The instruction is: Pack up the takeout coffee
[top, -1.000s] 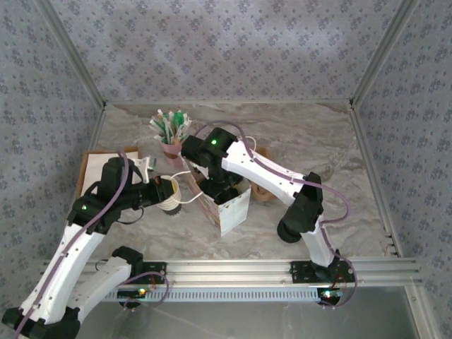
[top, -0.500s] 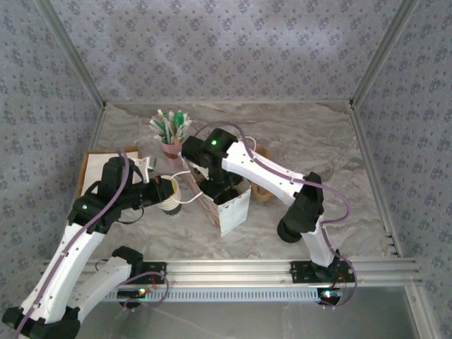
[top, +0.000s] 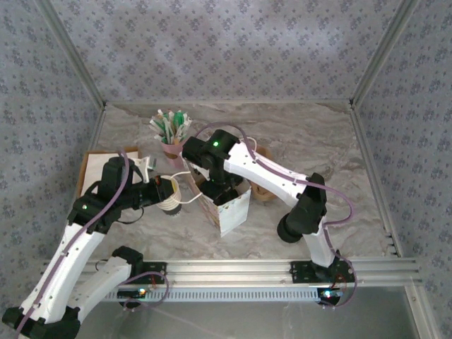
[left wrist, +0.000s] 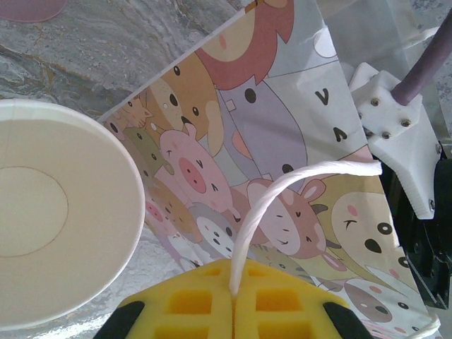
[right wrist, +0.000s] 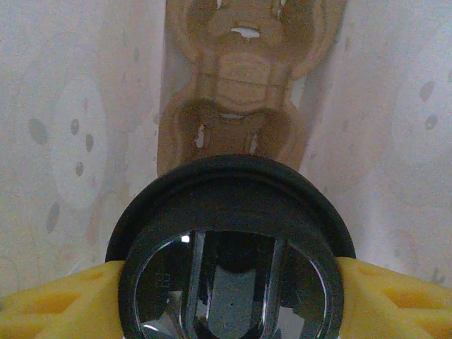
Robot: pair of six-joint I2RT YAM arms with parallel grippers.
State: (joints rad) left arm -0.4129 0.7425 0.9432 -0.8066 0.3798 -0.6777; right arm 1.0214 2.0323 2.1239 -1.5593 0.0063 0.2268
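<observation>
Three patterned walls (top: 226, 49), grey marbled tabletop (top: 339, 162) | left claw (left wrist: 233, 300) pinches white cord handle (left wrist: 332, 168), white paper cup (left wrist: 56, 219) just beside | right claw (right wrist: 229, 282) clamps round black plastic lid (right wrist: 226, 173).

White-shelled left arm (top: 70, 246) and right arm (top: 261, 169) have black joint housings, a green light (top: 213, 143) on each, and mauve cables (left wrist: 424, 60). The left gripper (left wrist: 233, 300) has yellow grid-moulded fingers (left wrist: 191, 305).

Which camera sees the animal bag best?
The left wrist view: the bag is close, its cartoon animals clear. The top view shows it small, the right arm partly covering it. The right wrist view sees its pale inside.
</observation>
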